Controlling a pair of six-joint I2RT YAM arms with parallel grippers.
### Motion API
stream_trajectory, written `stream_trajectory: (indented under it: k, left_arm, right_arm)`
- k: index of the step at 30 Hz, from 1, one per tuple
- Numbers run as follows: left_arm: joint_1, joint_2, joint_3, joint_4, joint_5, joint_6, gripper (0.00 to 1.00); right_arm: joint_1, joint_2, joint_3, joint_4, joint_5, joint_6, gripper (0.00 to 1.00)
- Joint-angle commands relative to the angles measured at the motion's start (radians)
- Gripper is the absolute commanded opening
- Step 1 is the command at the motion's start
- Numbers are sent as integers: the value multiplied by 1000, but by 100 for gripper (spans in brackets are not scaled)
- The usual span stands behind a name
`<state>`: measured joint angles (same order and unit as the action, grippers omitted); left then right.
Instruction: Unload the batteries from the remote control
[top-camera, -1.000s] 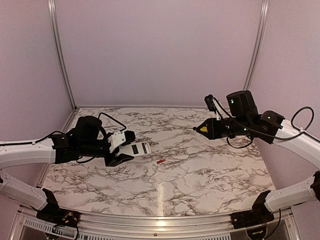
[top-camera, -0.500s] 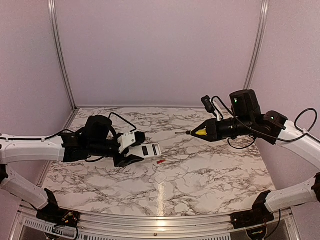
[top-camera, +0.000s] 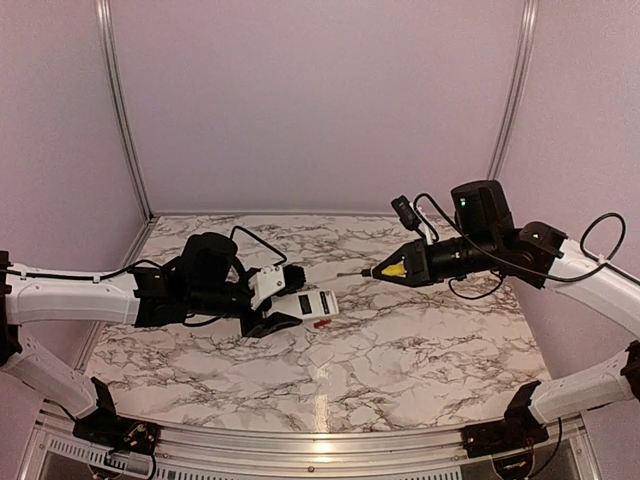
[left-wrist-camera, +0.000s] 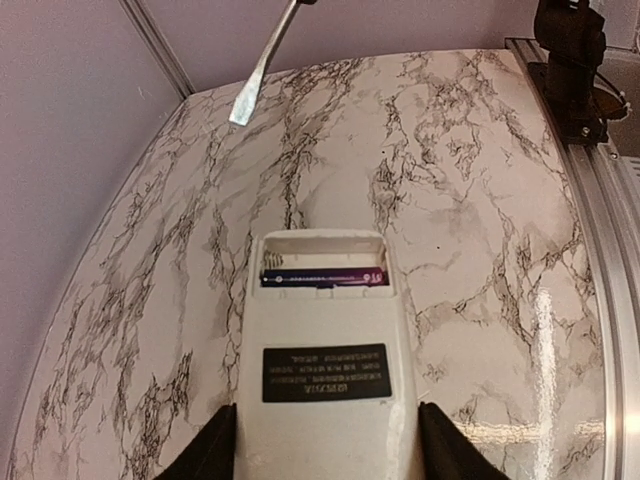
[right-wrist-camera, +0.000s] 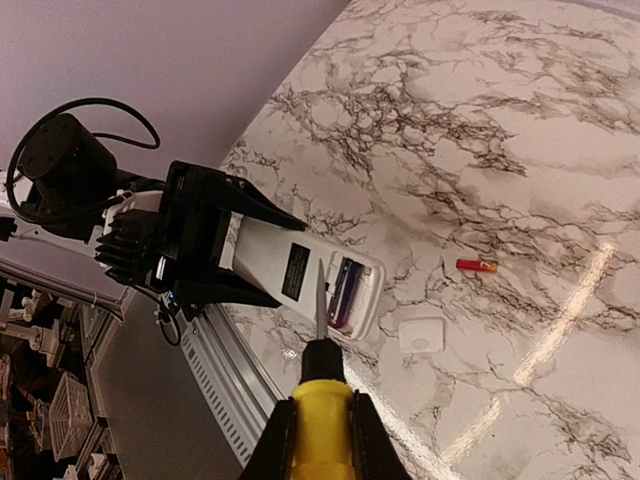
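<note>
Now holds the slim white plastic rectangular remote control in the left hand, black fingers half spread and pressed against its two long sides, plain back with the dark label facing up, over the middle of the marble-patterned bench. Shows the battery bay at the remote's free end uncovered, with a dark blue-black cylindrical battery lying across it. Finds a red cylindrical battery loose on the bench just beside that open end, and a small squarish white plastic cover piece flat nearby, closer to the near edge. Clamps the right hand firmly on the yellow-handled metal screwdriver, blade aimed at the open bay, tip near it but apart.
</note>
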<state>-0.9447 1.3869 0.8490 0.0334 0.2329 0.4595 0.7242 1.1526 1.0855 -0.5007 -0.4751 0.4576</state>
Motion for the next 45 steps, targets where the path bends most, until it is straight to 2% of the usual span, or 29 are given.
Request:
stream_trajectory:
  k: [1, 29, 45]
  left_arm:
    - [-16, 27, 49, 53, -17, -4, 0]
    - [-35, 45, 71, 59, -26, 34, 0]
    - [-36, 32, 64, 56, -2, 46, 0]
  right_arm:
    - [27, 38, 11, 4, -24, 16, 0]
    - [45, 118, -30, -42, 39, 35, 0]
    - [27, 114, -194, 184, -167, 39, 0]
